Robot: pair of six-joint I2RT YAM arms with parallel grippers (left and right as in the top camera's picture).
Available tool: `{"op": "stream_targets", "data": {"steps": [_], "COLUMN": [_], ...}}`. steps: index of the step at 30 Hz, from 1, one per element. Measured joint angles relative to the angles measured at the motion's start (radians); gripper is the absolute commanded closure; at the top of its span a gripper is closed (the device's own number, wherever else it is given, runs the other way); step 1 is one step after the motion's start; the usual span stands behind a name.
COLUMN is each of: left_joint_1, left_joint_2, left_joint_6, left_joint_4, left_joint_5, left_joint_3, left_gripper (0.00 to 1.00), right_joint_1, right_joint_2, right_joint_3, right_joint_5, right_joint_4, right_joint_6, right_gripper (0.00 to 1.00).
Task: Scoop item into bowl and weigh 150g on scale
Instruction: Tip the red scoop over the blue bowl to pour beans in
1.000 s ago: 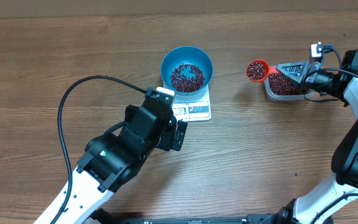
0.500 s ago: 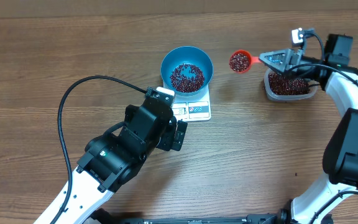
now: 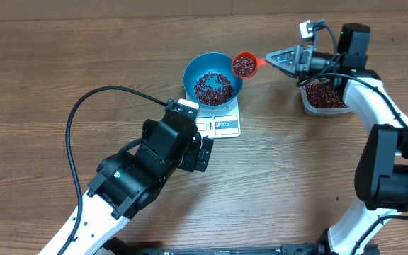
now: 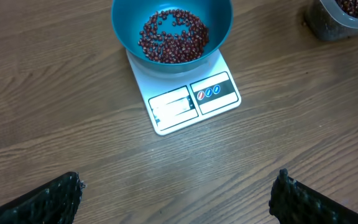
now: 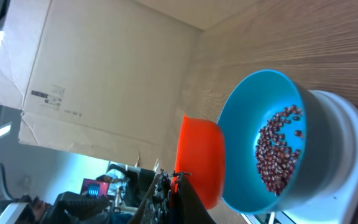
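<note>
Left claw (image 4: 178, 198) hangs spread wide and empty above the worktop (image 4: 55, 112), with the scale (image 4: 188, 99) just ahead of it, probably parked so its camera can read the display while staying clear of the pour. On the scale sits the blue bowl (image 3: 190, 71) with a low heap of beans (image 3: 212, 88). Just beyond the right claw (image 3: 275, 57), pressed together on the handle, the orange scoop (image 3: 257, 61) hovers loaded at the bowl's right rim, placed to tip in. Behind that claw stands the clear tub (image 3: 308, 106) of beans, near enough for a short reach.
</note>
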Motion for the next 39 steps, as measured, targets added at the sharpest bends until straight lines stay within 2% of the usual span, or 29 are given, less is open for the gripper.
{"op": "stream_targets", "data": {"steps": [14, 27, 39], "left_joint_1": [0.000, 0.000, 0.000], "left_joint_2": [0.000, 0.000, 0.000], "left_joint_6": [0.000, 0.000, 0.000], "left_joint_4": [0.000, 0.000, 0.000], "left_joint_5": [0.000, 0.000, 0.000], "left_joint_3": [0.000, 0.000, 0.000], "left_gripper": [0.01, 0.01, 0.01], "right_joint_1": [0.089, 0.135, 0.134], "right_joint_2": [0.000, 0.000, 0.000], "right_joint_3": [0.000, 0.000, 0.000], "right_joint_5": [0.152, 0.190, 0.193], "right_joint_4": [0.051, 0.058, 0.049], "right_joint_6": [0.040, -0.209, -0.366], "right_gripper": [0.96, 0.96, 0.96]}}
